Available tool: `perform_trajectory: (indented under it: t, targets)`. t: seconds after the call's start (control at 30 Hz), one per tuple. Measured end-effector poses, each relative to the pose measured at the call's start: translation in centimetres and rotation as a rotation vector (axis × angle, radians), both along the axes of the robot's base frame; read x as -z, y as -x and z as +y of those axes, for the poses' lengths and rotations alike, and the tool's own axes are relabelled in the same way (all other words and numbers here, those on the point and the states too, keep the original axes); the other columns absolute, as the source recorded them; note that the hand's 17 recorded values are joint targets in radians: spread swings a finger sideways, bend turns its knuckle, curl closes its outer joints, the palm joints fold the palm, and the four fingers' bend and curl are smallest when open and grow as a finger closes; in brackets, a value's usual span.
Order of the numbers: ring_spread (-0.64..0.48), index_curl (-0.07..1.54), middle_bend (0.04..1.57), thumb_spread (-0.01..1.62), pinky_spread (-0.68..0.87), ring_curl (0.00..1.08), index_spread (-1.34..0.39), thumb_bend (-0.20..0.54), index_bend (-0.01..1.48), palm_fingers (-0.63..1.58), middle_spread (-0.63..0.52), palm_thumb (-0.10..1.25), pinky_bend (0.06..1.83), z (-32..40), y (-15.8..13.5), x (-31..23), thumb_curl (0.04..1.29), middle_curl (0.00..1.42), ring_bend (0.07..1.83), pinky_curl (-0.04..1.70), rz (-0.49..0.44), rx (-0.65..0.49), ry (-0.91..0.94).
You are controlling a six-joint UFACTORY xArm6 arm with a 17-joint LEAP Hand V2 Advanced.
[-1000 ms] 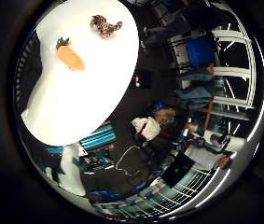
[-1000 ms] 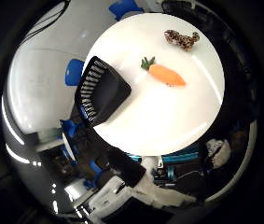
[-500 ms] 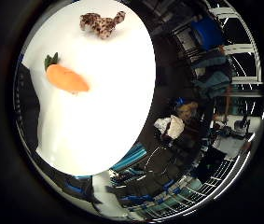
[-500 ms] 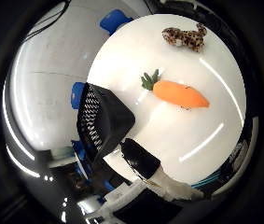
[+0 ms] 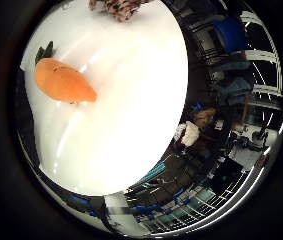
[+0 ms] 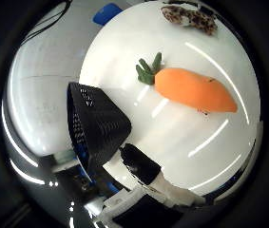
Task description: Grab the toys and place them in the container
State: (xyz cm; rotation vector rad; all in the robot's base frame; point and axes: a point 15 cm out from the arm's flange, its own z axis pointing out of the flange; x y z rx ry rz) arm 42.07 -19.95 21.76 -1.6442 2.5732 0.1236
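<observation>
An orange carrot toy (image 6: pixel 193 88) with green leaves lies on the round white table (image 6: pixel 172 142); it also shows in the little finger side view (image 5: pixel 65 81). A spotted brown plush toy (image 6: pixel 191 16) lies on the table beyond the carrot, and part of it shows in the little finger side view (image 5: pixel 119 7). A black mesh container (image 6: pixel 96 128) stands on the table beside the carrot's leafy end.
A blue chair (image 6: pixel 106 12) stands by the table's edge near the plush toy. Beyond the table's other side the little finger side view shows blue chairs (image 5: pixel 231 35), racks and clutter on the floor (image 5: pixel 191 130).
The camera has moved closer to the table: the carrot, plush toy and container all look larger. The things themselves have not moved.
</observation>
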Motion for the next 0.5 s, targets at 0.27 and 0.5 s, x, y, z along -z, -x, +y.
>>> perform_trajectory:
  t: [0.27, 0.5]
  targets:
    - [0.25, 0.26, 0.23, 1.11, 0.47, 0.24, -0.15, -0.022, 0.15, 0.14, 0.23, 0.41, 0.51, 1.0, -1.2, 2.4, 0.28, 0.33, 0.45, 0.29, 0.03, -0.022, 0.012]
    - [0.24, 0.26, 0.24, 1.12, 0.47, 0.23, -0.15, -0.021, 0.15, 0.14, 0.22, 0.42, 0.51, 0.9, -1.1, 4.3, 0.28, 0.33, 0.46, 0.29, 0.077, -0.037, 0.039]
